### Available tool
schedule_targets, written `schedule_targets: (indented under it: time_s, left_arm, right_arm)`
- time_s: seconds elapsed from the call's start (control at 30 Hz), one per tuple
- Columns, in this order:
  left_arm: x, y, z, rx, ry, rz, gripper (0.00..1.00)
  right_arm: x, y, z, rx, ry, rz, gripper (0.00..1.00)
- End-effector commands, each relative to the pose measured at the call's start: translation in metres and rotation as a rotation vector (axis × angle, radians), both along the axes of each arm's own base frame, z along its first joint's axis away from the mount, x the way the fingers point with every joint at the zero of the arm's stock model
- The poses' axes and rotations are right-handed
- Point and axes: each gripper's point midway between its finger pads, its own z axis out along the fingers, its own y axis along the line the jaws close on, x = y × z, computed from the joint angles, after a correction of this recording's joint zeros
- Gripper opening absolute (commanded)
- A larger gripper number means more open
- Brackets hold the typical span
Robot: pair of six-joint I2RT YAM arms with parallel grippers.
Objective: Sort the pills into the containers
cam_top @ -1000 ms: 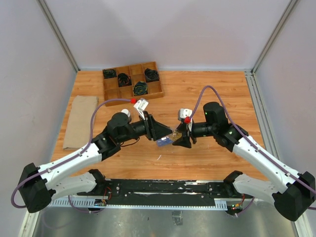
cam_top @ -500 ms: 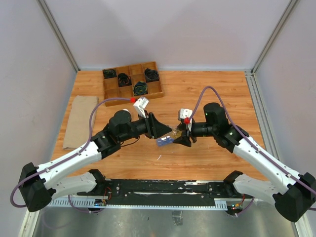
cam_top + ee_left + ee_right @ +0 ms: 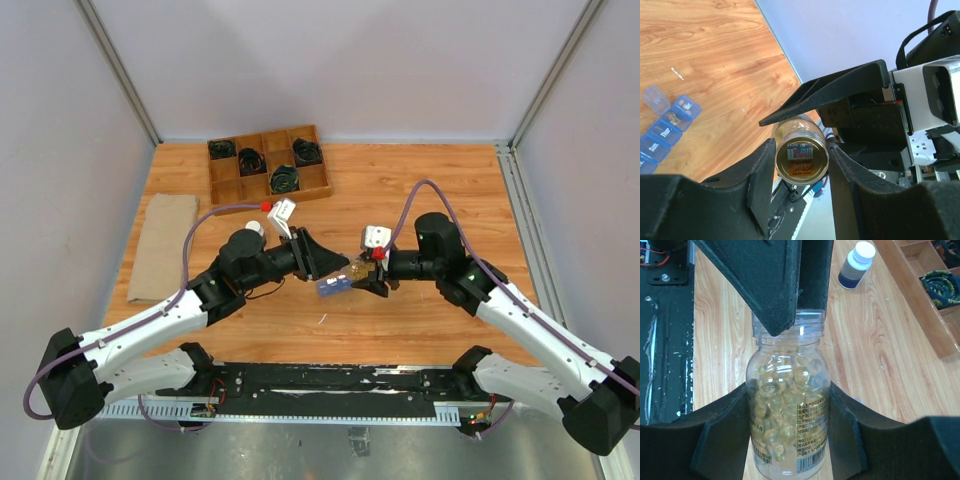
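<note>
A clear bottle [image 3: 788,405] full of yellowish pills [image 3: 785,390] hangs above the table between both arms. My right gripper [image 3: 788,386] is shut on the bottle's body. At the bottle's top end my left gripper [image 3: 801,150] is shut on the gold cap [image 3: 801,159]; in the right wrist view its fingers [image 3: 770,285] hide that cap. In the top view the left gripper [image 3: 343,268] and right gripper [image 3: 373,276] meet at the bottle [image 3: 357,269]. The containers, a blue pill-organizer strip [image 3: 662,131] [image 3: 333,286], lie on the table below, one end lid [image 3: 655,98] up.
A white bottle with a dark blue label and a white cap [image 3: 856,264] [image 3: 254,228] stands behind the left arm. A wooden grid tray [image 3: 225,185] with black coils is at the back left. A tan cloth [image 3: 160,245] lies by the left edge.
The right wrist has rolled with the bottle and the left wrist has turned a little. Both grips have stayed as they were.
</note>
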Motion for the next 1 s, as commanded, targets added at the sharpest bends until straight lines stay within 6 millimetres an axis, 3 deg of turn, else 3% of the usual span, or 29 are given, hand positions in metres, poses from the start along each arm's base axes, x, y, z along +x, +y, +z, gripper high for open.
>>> schedule_targets:
  time_s: [0.0,0.4,0.97]
  left_arm:
    - [0.001,0.003,-0.017,0.018,0.068,0.034,0.27]
    - [0.015,0.013,-0.029,0.09,0.084,0.127,0.28]
    - [0.014,0.012,-0.025,-0.005,0.134,0.141,0.28]
  right_arm:
    - [0.004,0.01,0.027,0.044,-0.17,0.023,0.05]
    - [0.013,0.01,0.02,-0.031,-0.251,-0.018,0.03]
    - [0.015,0.011,0.02,-0.066,-0.33,-0.036,0.02]
